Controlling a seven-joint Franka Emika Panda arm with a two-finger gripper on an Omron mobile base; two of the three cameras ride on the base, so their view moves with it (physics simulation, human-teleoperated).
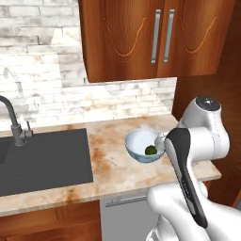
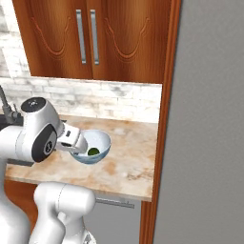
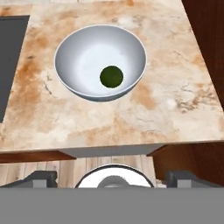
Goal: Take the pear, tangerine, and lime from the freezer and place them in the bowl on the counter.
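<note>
Gripper tips are sitting wide apart at the near edge of our hand view, open and carrying nothing, and we are hovering just short of the bowl, which is resting on the counter beside the sink. We are seeing the lime already lying in the bowl. Beyond the bowl, away from the sink, the freezer is standing; we judge the remaining fruit lies that way.

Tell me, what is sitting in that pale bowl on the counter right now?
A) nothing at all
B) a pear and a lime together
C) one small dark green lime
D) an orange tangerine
C: the bowl on the counter holds a single round dark green lime.
</note>
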